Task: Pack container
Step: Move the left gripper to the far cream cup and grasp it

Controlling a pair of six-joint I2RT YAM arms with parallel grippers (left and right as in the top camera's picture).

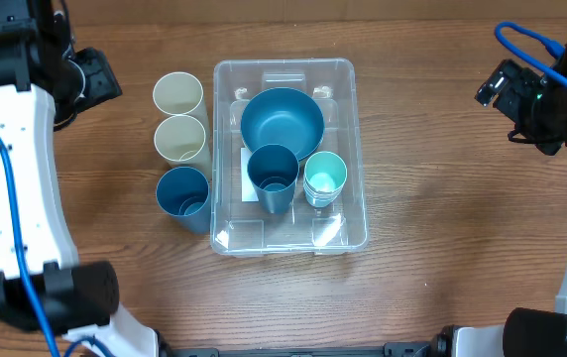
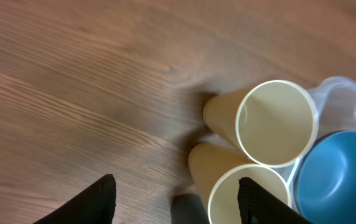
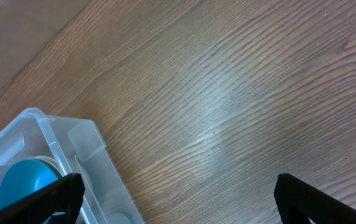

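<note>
The clear plastic container sits mid-table. Inside it are a blue bowl, a dark blue cup and a light teal cup. Left of it stand two cream cups and a dark blue cup. My left gripper is open and empty, left of the cream cups; its view shows both cream cups between and beyond its fingers. My right gripper is open and empty, right of the container, whose corner shows in its view.
Bare wooden table surrounds the container. The arm bases stand at the front left and front right edges.
</note>
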